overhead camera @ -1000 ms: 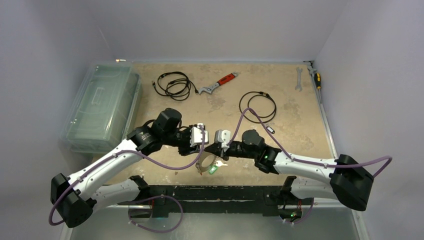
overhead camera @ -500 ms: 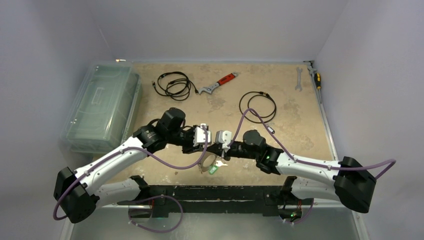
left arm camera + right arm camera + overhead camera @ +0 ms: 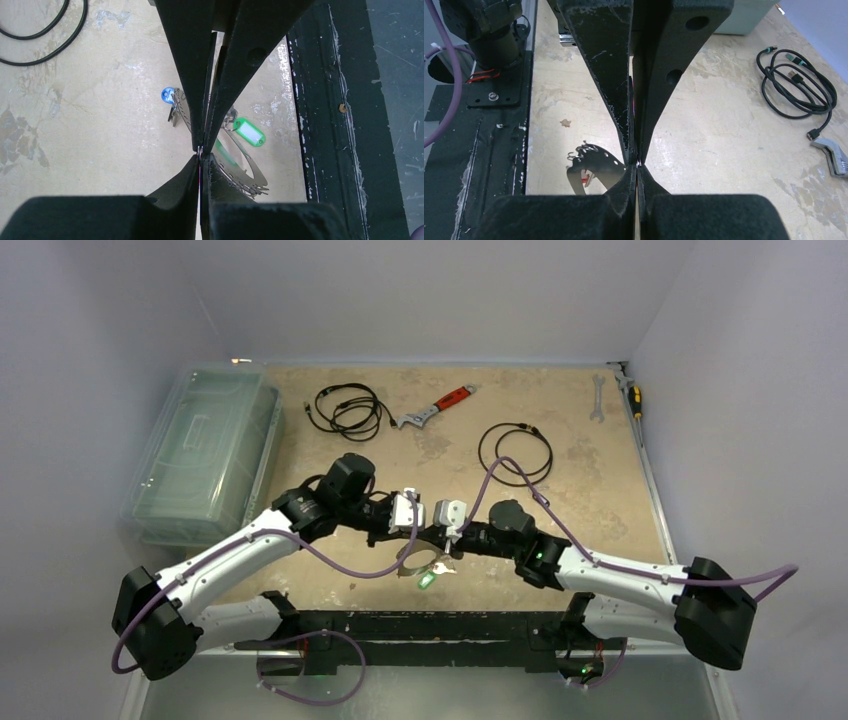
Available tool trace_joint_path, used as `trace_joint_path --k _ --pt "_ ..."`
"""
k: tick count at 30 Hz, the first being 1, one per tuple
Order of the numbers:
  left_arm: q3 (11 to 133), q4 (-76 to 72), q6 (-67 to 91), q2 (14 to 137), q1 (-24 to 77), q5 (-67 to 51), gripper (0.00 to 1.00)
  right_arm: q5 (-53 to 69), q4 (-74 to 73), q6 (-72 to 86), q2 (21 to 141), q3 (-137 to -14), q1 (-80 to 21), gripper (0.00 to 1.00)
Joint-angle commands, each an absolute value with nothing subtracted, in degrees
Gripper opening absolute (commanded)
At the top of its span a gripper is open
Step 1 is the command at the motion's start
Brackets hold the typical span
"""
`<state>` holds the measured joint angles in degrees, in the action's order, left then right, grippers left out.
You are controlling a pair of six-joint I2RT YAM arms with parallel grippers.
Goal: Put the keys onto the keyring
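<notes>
**Both tools closed on the keyring at the near edge**

Your two arms meet at 6 o'clock on the tabletop (image 3: pixel 580 470), wrists facing each other.

Left tool (image 3: pixel 200 150): the fingers are pressed together, with a thin glint of metal pinched at their tips. This is the rim of the keyring (image 3: pixel 245 172), whose grey band runs from the tips towards 4 o'clock in the left wrist view.

Right tool (image 3: pixel 638 162): its fingers are also together. The same hoop meets their tips and spreads towards 9 o'clock in the right wrist view.

In the left wrist view, a blue-headed key (image 3: pixel 169 97) lies at 11 o'clock of the tips, against the hoop. A green tag (image 3: pixel 248 134) sits at 2 o'clock of them, just beside the band. It cannot be determined whether either is threaded on.

Elsewhere on the tabletop:
- a clear plastic box (image 3: pixel 200 455) at 9 o'clock
- a black cable coil (image 3: pixel 345 408) at 11 o'clock
- a red-handled wrench (image 3: pixel 440 405) at 12 o'clock
- a second coil (image 3: pixel 515 450) towards 1 o'clock
- a spanner (image 3: pixel 598 398) and a screwdriver (image 3: pixel 633 400) at 2 o'clock
</notes>
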<state>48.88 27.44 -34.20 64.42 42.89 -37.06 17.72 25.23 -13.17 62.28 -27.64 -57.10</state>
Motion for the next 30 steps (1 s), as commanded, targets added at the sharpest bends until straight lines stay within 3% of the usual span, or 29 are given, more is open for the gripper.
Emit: trace_joint_path --k 1,8,10,12,19,24,30 --pt "48.91 27.01 -35.62 65.46 43.60 -40.30 0.00 18.51 29.26 -13.71 60.10 -26.81 -57.90 0.00" --pt "42.04 17.84 -28.45 60.43 43.64 -42.23 0.00 18.05 31.37 -12.89 59.43 -25.12 -58.01 0.00" --pt "38.79 13.11 -24.54 58.59 43.61 -41.46 0.00 16.85 31.03 -11.66 59.99 -25.39 -58.01 0.13" --pt "35.74 9.61 -21.36 56.39 43.66 -40.77 0.00 15.27 29.69 -10.28 60.36 -25.92 -58.01 0.34" --pt "29.57 2.77 -17.24 49.27 43.59 -37.38 0.00 13.04 32.96 -5.13 56.72 -22.36 -58.01 0.61" --pt "29.17 0.88 -14.92 50.61 43.63 -37.09 0.00 12.32 37.92 -2.20 54.38 -18.98 -58.01 0.60" --pt "27.62 -2.62 -13.64 49.05 43.59 -36.72 0.00 13.48 46.37 2.11 54.67 -14.67 -58.01 0.48"
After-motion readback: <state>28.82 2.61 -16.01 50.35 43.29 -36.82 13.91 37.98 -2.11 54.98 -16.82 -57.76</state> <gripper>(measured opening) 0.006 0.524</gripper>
